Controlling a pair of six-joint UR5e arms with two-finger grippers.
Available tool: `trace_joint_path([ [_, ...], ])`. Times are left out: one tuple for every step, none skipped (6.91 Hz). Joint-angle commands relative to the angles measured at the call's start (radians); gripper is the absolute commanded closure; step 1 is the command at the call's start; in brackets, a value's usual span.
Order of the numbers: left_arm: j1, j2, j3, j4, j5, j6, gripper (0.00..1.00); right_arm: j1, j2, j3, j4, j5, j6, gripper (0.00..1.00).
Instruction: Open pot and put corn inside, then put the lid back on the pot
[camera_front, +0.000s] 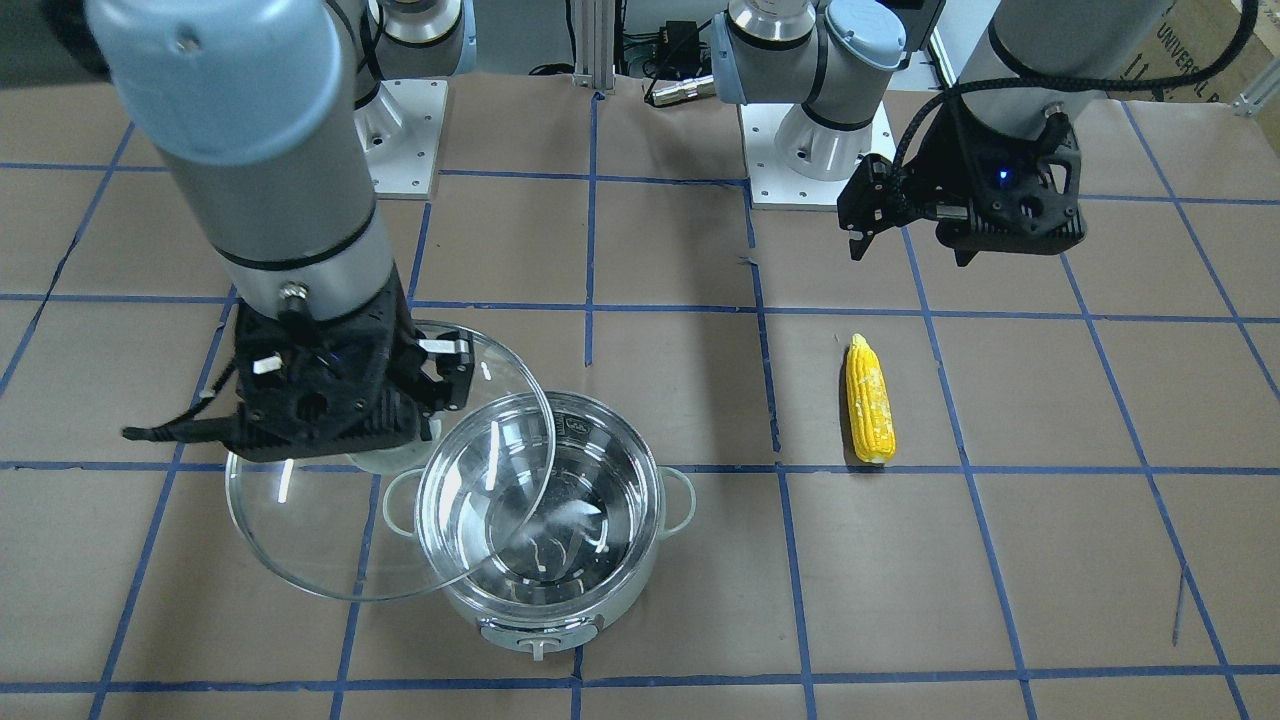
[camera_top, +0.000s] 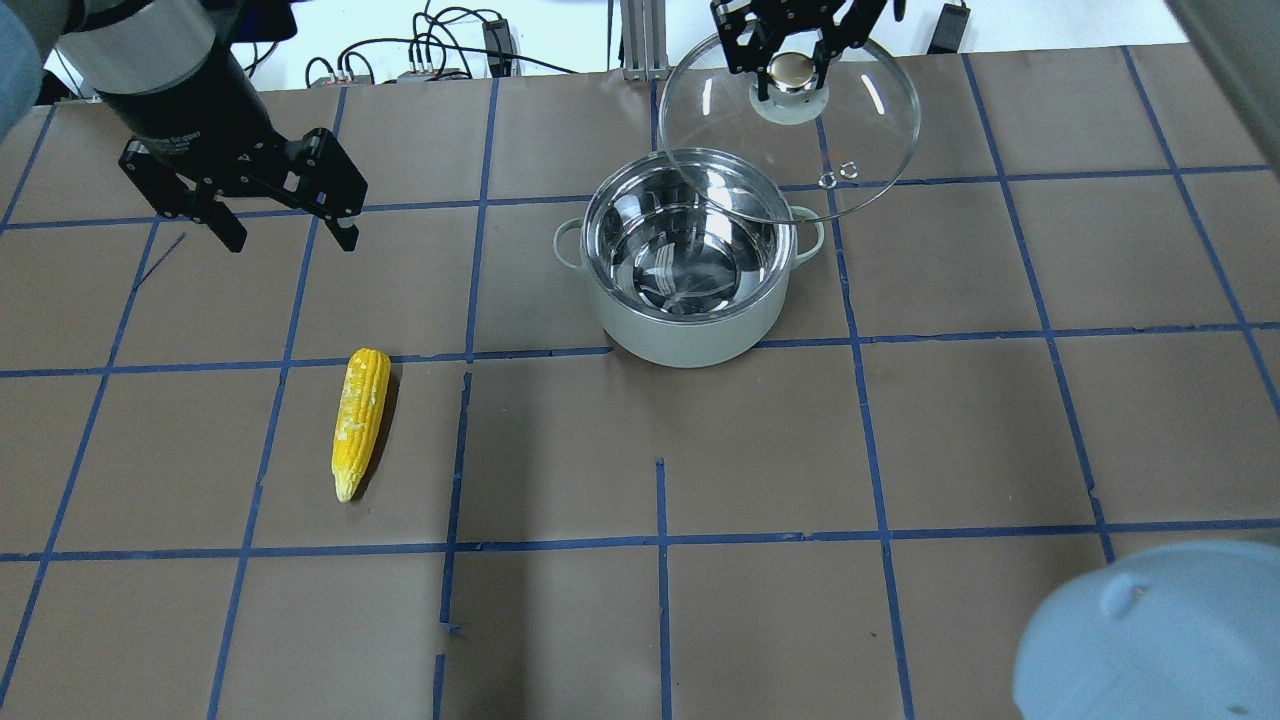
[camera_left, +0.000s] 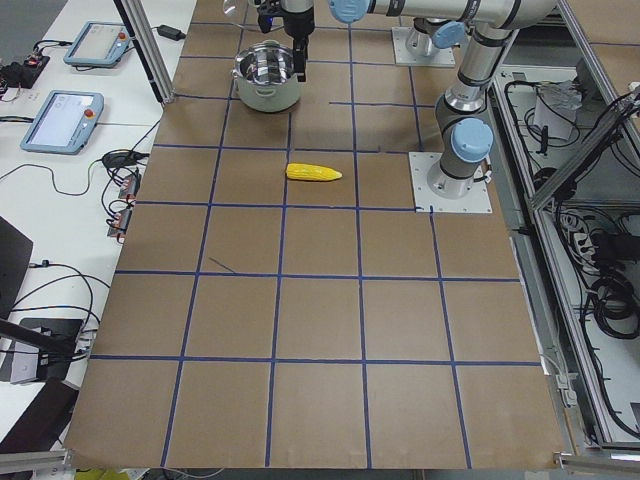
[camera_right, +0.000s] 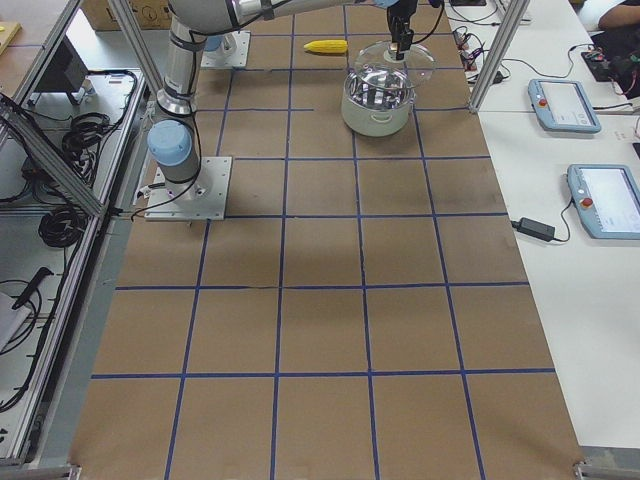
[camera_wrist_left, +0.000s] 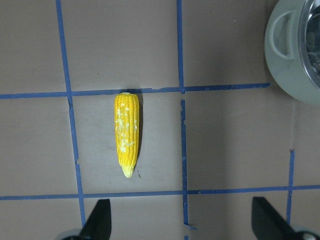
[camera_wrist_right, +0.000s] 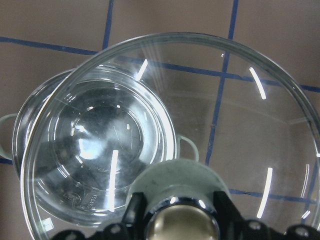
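While the right gripper (camera_top: 793, 70) pinches the lid (camera_top: 860, 140) partly over the bare pot (camera_top: 690, 335), the corn (camera_top: 360, 420) lies near the wide-open left gripper (camera_top: 290, 240).

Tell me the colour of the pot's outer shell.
Pale mint-white on the pot, clearest in the overhead exterior view.

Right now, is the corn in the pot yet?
Done: the lid is off, held by its knob in the right end effector, partly over the empty pot. In hand: the open left end effector hovers near the corn on the table. Left: corn in, lid back on.
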Motion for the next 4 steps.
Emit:
trace_joint_path([
  [0.118, -0.036, -0.209, 0.194, -0.010, 0.203, 0.00, -0.083, -0.076, 0.000, 0.099, 0.020, -0.075, 0.92],
  [0.154, -0.053, -0.309, 0.334, -0.016, 0.210, 0.00, -0.116, -0.115, 0.003, 0.165, 0.023, -0.116, 0.92],
  [0.155, -0.091, -0.409, 0.501, -0.014, 0.210, 0.00, -0.146, -0.157, 0.015, 0.211, 0.038, -0.121, 0.92],
  [0.155, -0.129, -0.478, 0.622, -0.016, 0.207, 0.00, -0.152, -0.183, 0.026, 0.248, 0.052, -0.138, 0.92],
])
